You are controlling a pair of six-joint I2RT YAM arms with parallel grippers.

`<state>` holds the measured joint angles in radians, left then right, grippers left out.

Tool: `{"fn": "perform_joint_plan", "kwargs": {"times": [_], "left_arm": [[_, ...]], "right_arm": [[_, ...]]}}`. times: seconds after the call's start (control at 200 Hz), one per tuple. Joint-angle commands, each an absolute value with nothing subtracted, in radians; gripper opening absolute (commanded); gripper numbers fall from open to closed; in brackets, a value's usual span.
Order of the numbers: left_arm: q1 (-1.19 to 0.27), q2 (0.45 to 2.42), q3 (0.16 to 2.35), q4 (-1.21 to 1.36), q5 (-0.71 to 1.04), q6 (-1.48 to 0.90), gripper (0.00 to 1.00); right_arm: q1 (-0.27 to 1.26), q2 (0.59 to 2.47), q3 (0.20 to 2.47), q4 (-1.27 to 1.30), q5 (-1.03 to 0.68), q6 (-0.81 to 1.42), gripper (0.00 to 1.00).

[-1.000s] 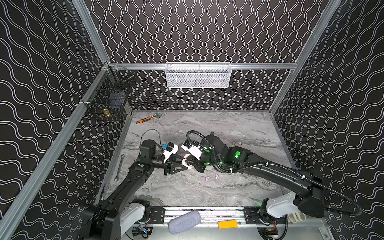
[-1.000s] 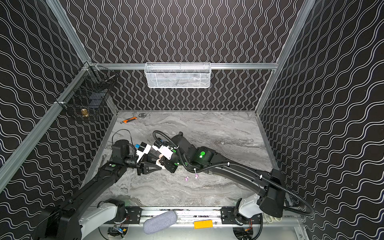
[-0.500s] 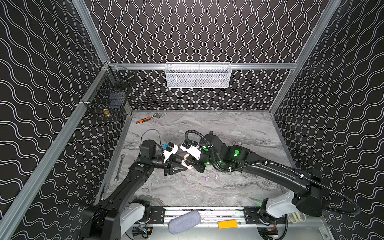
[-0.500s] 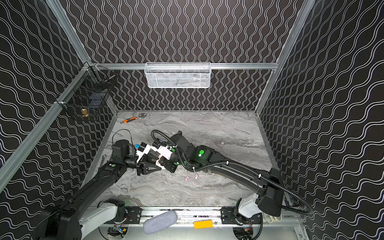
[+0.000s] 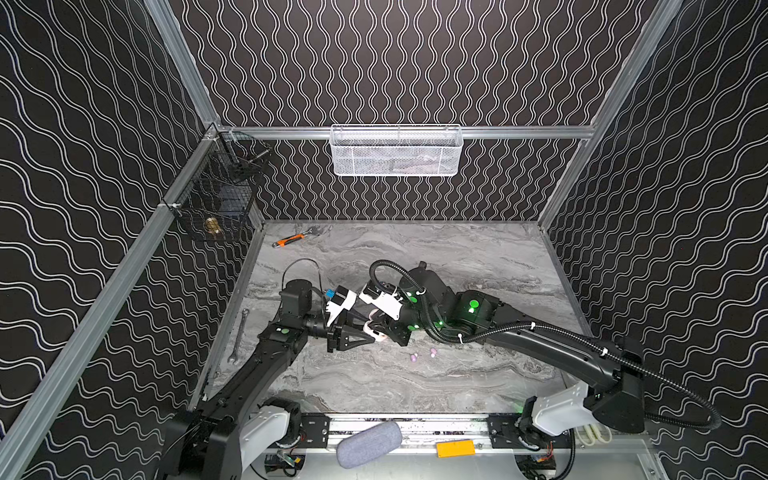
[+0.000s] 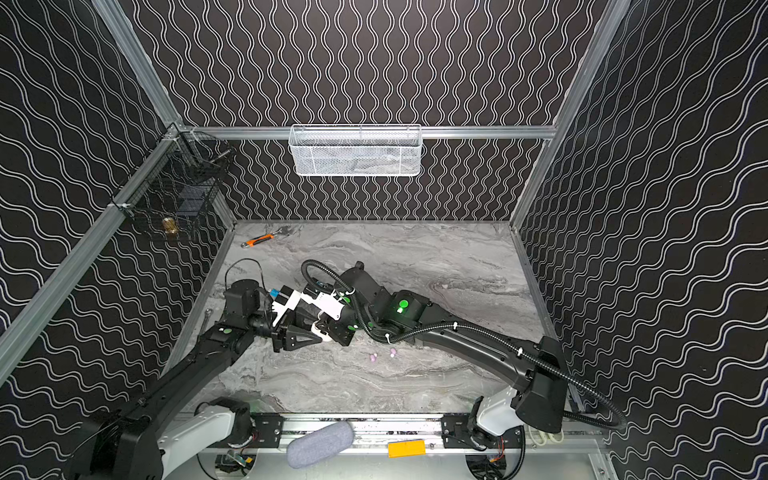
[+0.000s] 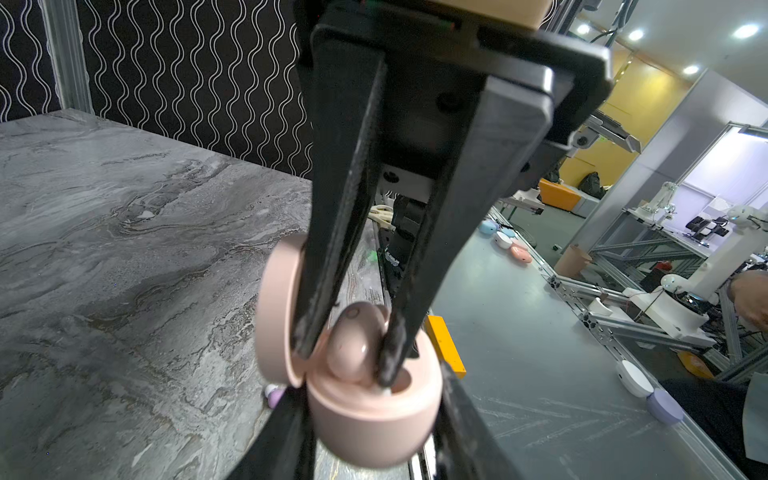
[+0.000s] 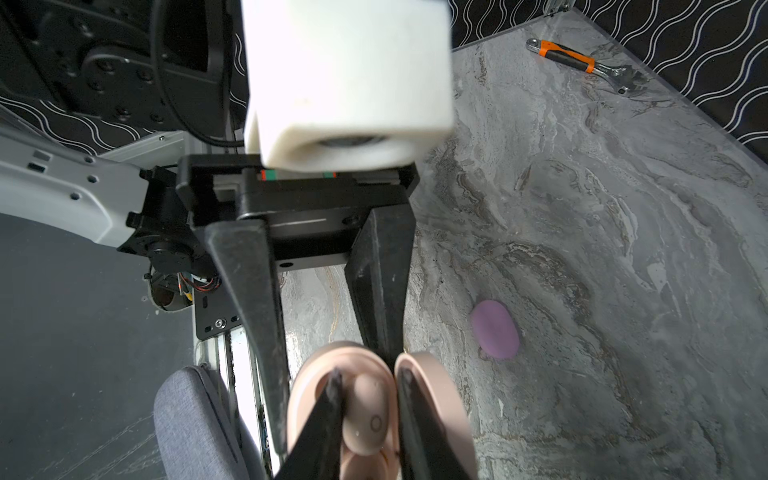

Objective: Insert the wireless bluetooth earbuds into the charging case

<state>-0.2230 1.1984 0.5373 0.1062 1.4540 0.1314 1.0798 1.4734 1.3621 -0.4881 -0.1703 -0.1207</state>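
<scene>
Charging case (image 7: 374, 419) is lid-open, clamped in the left gripper's (image 5: 370, 334) jaws. Right gripper (image 8: 370, 376) sits narrow around a pink earbud (image 7: 353, 345) standing half out of the case — can't tell if it's actually pinching. If it isn't seated, letting go could tip it onto the table (image 5: 478, 266).

Walls (image 5: 415, 62): black, white wavy lines, aluminium rails at the corners. Desk (image 5: 457, 257): grey marbled top. White mesh basket (image 5: 396, 151) on the back rail, 12 o'clock. Black wire basket (image 5: 216, 203), 10 o'clock. Ceiling lights (image 7: 746, 30) lit beyond the enclosure.
</scene>
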Motion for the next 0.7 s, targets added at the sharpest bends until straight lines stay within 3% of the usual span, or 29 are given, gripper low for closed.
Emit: {"fn": "perform_joint_plan", "kwargs": {"times": [0.0, 0.696], "left_arm": [[-0.222, 1.196, 0.555, 0.194, 1.465, 0.129, 0.0], [-0.224, 1.212, 0.56, 0.193, 1.477, 0.13, 0.0]], "right_arm": [[1.086, 1.468, 1.362, -0.581, -0.229, -0.141, 0.25], [1.086, 1.456, 1.377, -0.585, -0.268, -0.147, 0.14]]}}
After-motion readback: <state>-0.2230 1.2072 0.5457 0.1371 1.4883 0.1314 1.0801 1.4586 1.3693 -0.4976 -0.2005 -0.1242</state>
